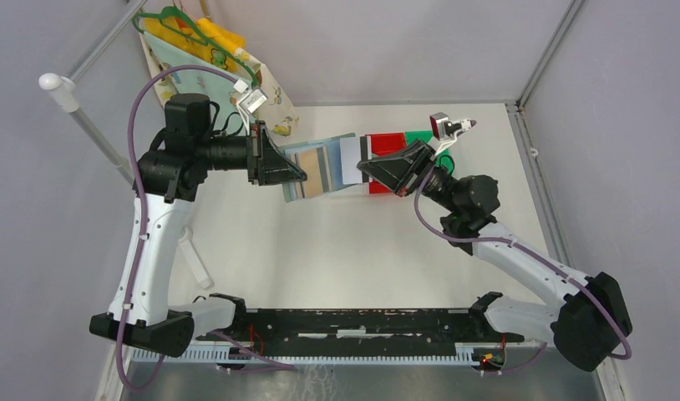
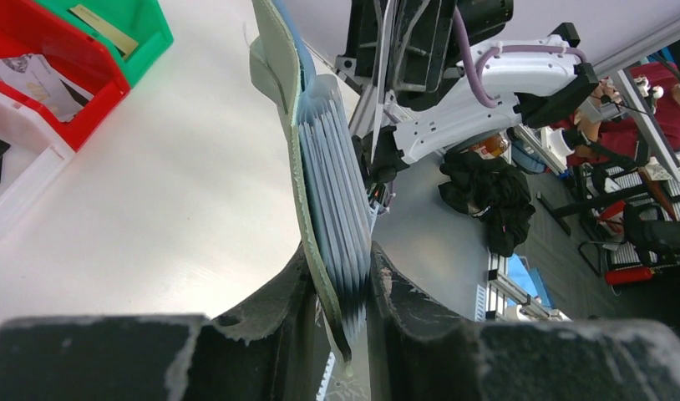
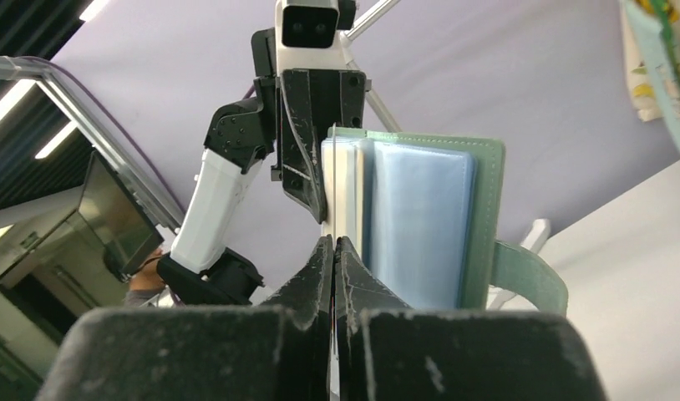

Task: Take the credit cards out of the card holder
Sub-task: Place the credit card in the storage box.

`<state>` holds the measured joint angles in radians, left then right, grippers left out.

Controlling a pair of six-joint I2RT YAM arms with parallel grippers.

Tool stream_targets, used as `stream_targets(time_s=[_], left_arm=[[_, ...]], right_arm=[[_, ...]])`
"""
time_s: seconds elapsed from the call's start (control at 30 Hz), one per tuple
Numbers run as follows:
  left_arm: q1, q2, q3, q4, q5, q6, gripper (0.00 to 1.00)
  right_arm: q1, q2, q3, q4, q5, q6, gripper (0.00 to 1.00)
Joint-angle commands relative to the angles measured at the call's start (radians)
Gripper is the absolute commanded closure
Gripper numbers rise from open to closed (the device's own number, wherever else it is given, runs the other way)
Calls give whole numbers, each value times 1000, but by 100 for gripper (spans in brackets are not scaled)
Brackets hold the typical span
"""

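From above, the flat grey-green book-like card holder with clear plastic pockets hangs open in the air between the two arms, above the white counter. The left claw is pressed onto its left edge. The right claw pinches a pale thin leaf at its right side, and you cannot tell from here whether that is a pocket or a card. A tan card shows through one pocket. The red plastic bin and green plastic bin sit below the right claw.

In the left wrist view, the claw's fingers clamp the soft cover together with the whole fan of pockets near the spine. The cover bows visibly, so judge the holder as light and floppy: it will likely twist if you pull hard.

In the right wrist view, the claw is closed flat on the leaf's lower edge, with the bluish pockets just beside it. The cards are likely stiff, thin and slick. The film probably grips them, so take a card by its exposed long edge, not the pocket, and draw it straight along the pocket opening while the other claw anchors the spine
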<state>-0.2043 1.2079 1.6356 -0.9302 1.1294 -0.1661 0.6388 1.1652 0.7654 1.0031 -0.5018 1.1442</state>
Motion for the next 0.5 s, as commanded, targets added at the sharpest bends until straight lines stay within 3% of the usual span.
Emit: stream_targets(time_s=[0.0,0.1,0.33,0.47], left_arm=[[2,-12,24,8,1,53,98],[2,-16,35,10,-7,56,98],[2,-22,40,-4,-11,70,98],[2,-24,40,-22,-14,90,98]], right_arm=[[-70,-50,-37,-32,-49,-18,100],[-176,-76,-34,-121,-83,-27,100],[-387,-119,97,-743,7,-423,100],[-463,-88,77,-766,8,-468,100]])
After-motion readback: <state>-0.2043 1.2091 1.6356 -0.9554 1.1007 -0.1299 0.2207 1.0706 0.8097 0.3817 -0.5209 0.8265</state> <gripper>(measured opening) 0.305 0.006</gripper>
